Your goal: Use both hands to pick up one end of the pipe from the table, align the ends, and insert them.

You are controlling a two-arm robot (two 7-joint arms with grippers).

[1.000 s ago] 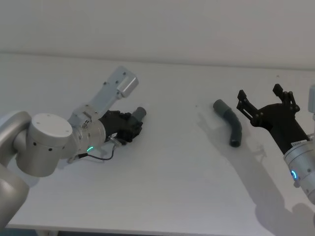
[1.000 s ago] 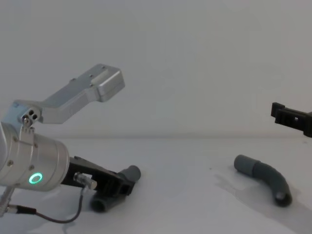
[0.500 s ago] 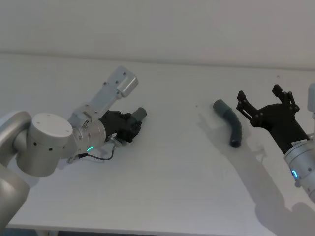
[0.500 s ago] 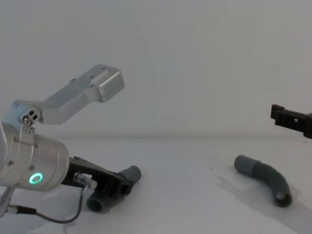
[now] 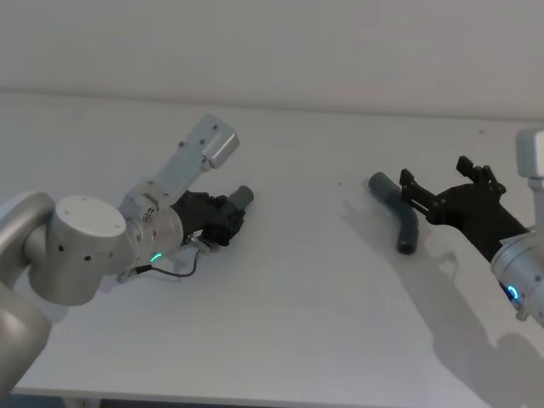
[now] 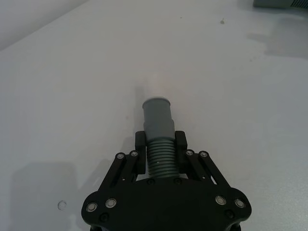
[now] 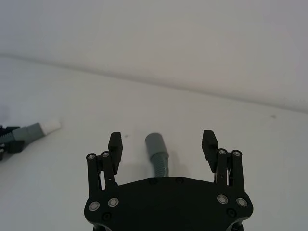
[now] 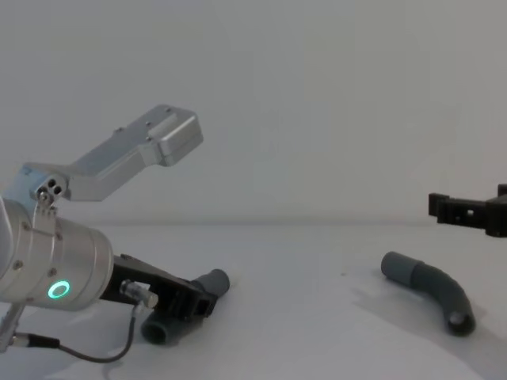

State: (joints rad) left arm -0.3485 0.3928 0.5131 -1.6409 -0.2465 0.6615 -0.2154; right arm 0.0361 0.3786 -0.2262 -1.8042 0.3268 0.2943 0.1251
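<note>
My left gripper (image 5: 223, 218) is shut on the ribbed middle of one pipe piece (image 6: 159, 156), low over the white table (image 5: 297, 331). Its grey cuff (image 6: 158, 117) sticks out past the fingers (image 8: 212, 281). The other pipe piece (image 5: 401, 214), curved and dark grey, lies on the table at the right (image 8: 434, 286). My right gripper (image 5: 436, 176) hovers open just above and right of it. In the right wrist view the piece's cuff (image 7: 155, 143) sits between the open fingers (image 7: 114, 141), farther off. My right gripper (image 8: 471, 210) hangs above that piece in the chest view.
A silver camera bracket (image 5: 204, 146) juts up from my left wrist, which carries a green ring light (image 8: 55, 290) and a thin black cable (image 5: 174, 272). The white wall (image 5: 272, 42) stands behind the table's far edge.
My right gripper has moved left and down, closer over the curved piece on the table. The left gripper and its piece have barely shifted.
</note>
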